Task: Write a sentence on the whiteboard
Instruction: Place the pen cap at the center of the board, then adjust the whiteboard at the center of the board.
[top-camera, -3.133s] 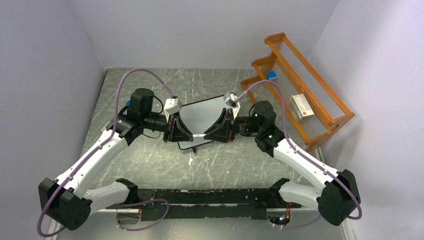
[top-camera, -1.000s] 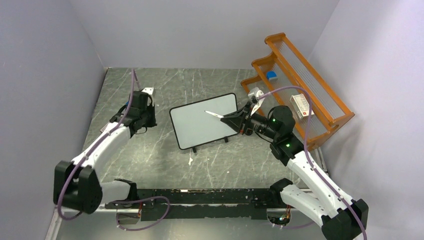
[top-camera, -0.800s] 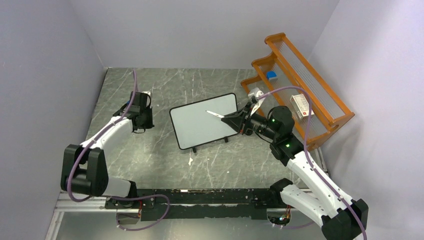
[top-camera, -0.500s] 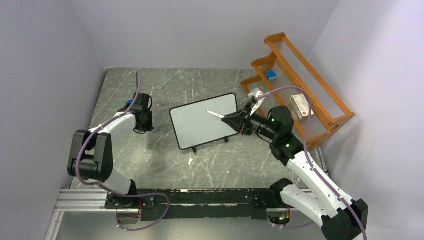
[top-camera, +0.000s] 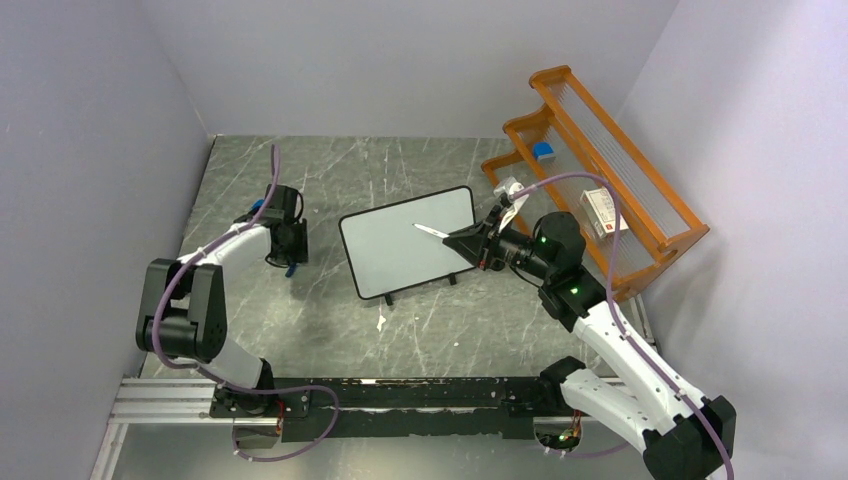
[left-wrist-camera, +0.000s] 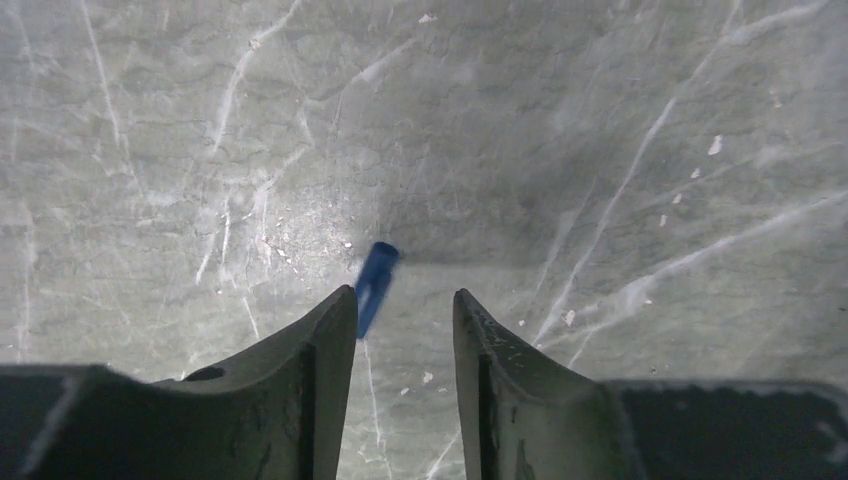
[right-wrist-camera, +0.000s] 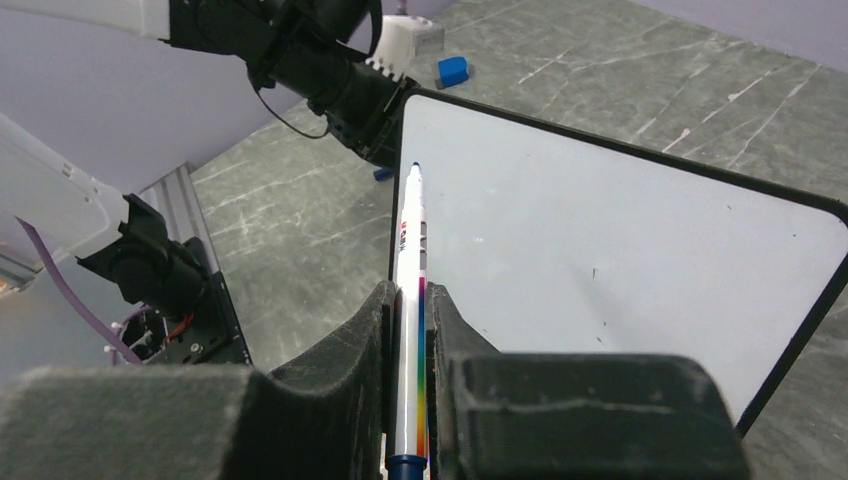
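Observation:
The whiteboard (top-camera: 400, 245) stands tilted on its small black feet at the table's middle, and its face is blank; no sentence shows on it. It also fills much of the right wrist view (right-wrist-camera: 620, 250). My right gripper (top-camera: 468, 243) is shut on a white marker (right-wrist-camera: 410, 250) with a rainbow stripe, its uncapped tip held over the board's upper middle. My left gripper (left-wrist-camera: 404, 300) is open, low over the table left of the board. A small blue marker cap (left-wrist-camera: 375, 283) lies just beyond its left fingertip, free of the jaws, and it also shows in the top view (top-camera: 291, 268).
An orange rack (top-camera: 640, 235) stands along the right wall with a white box (top-camera: 603, 212) and a blue piece (top-camera: 542, 150) in it. A blue block (right-wrist-camera: 452, 70) lies on the table behind the left arm. The left gripper (right-wrist-camera: 365, 120) sits near the board's left edge.
The left arm has pulled back from the board to the left, lowered to the table and let the blue cap go. The right gripper with the marker has moved a short way to the right.

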